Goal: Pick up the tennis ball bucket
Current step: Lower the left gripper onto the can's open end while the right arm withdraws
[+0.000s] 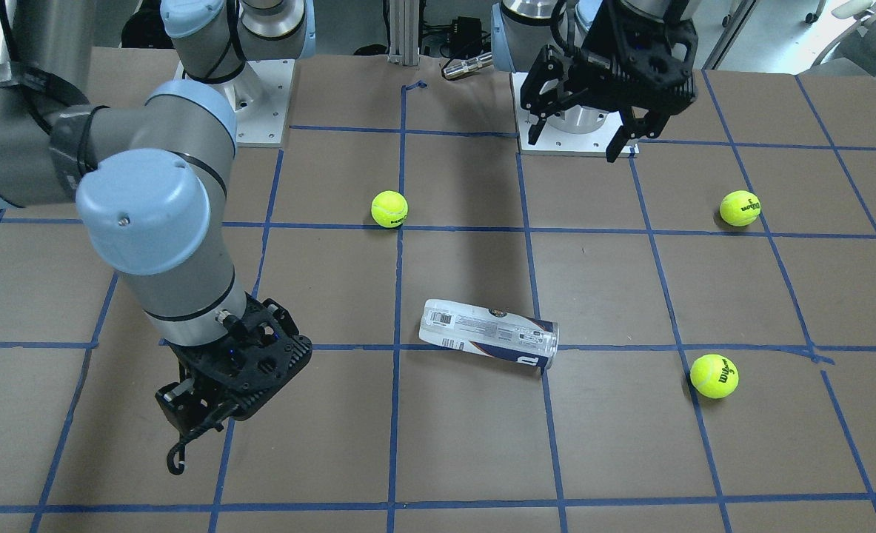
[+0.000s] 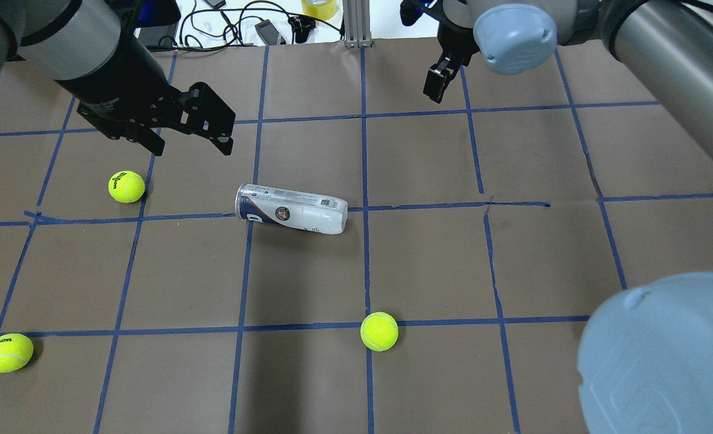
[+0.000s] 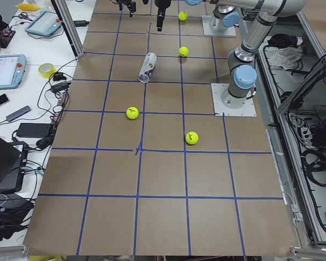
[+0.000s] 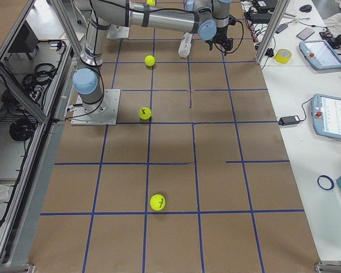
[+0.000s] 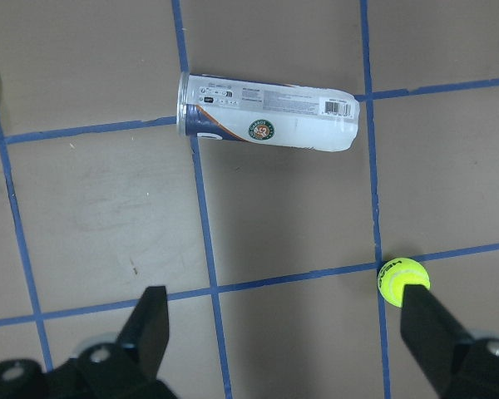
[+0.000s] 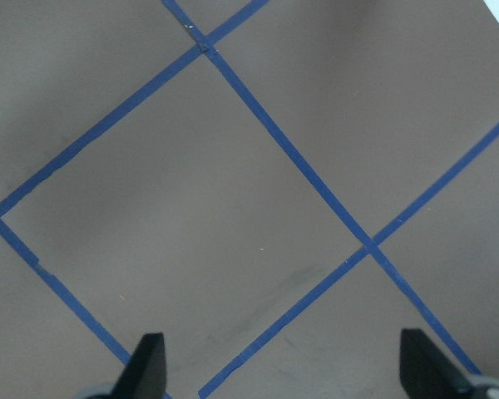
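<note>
Tennis ball bucket (image 2: 291, 216) lies on its side near the middle of the brown surface (image 1: 467, 444), across a blue tape line and touching neither arm. It is a clear tube with a white and navy label. There is a round green-and-orange crest at mid-length, crest text too small to read. Barcode (image 5: 337, 106) is at the closed end and a navy band with a large white letter at the metal-rim end. The small print is unreadable.

Left pincer (image 2: 190, 147) hangs above the surface, well apart from the bucket, fingers spread wide with nothing between them. Right pincer (image 6: 287, 370) is also spread and empty, over bare taped surface on the far side.

There are five yellow-green balls. The near-left ball (image 2: 9, 352) reads "Wilson 3". The ball beside the left pincer (image 2: 126, 186) reads "Wilson", with a "3" in the front-facing view. On the third ball (image 2: 379, 331), near the centre line, the print is not legible.
</note>
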Tool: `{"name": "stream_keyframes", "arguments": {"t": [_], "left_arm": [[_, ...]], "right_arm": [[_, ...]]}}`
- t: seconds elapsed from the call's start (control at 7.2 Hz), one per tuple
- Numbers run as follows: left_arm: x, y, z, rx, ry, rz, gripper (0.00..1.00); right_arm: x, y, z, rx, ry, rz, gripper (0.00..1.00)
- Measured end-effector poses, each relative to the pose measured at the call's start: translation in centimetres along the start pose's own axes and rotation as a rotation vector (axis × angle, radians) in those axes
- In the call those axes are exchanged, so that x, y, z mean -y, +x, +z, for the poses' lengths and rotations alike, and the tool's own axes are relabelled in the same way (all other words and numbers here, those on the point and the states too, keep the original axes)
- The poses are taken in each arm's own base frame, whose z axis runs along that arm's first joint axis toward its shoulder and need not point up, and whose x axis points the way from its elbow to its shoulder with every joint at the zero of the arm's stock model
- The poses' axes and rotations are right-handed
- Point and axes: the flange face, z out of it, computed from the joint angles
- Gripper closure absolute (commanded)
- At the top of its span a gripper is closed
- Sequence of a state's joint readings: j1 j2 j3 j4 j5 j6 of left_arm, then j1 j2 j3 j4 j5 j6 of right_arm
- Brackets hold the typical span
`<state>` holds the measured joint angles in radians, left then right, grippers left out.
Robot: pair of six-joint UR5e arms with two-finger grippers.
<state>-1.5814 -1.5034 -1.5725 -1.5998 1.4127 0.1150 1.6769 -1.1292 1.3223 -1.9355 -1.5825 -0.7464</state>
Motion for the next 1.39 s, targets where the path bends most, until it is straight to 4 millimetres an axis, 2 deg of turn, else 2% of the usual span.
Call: {"name": "stream_keyframes", "arguments": {"t": [0.28,0.56,0.69,0.97,1.25,1.39], "left_arm": [[4.1,-2.7,5.9,-0.074,-0.088,0.037,0.00],[8.1,-7.3,12.6,-0.120,-0.154,0.044,0.00],[9.3,-9.8,15.8,-0.142,-0.182,0.056,0.00],[10.4,-13.4,21.3,-0.233,-0.223,0.046,0.00],[11.2,-15.9,25.4,-0.283,-0.265,0.012,0.04],[11.5,-16.6,27.2,-0.296,-0.285,0.000,0.05]], "right_arm": [[-1.0,0.5,-2.3,-0.021,0.020,0.136,0.00],[-1.7,1.1,-3.3,-0.029,0.030,0.276,0.00],[-2.0,1.2,-3.9,-0.035,0.037,0.316,0.00],[-2.6,0.8,-4.5,-0.028,0.029,0.367,0.00],[-3.5,-0.2,-5.1,-0.010,0.004,0.454,0.00],[-4.4,-1.1,-4.9,0.010,-0.028,0.489,0.00]]}}
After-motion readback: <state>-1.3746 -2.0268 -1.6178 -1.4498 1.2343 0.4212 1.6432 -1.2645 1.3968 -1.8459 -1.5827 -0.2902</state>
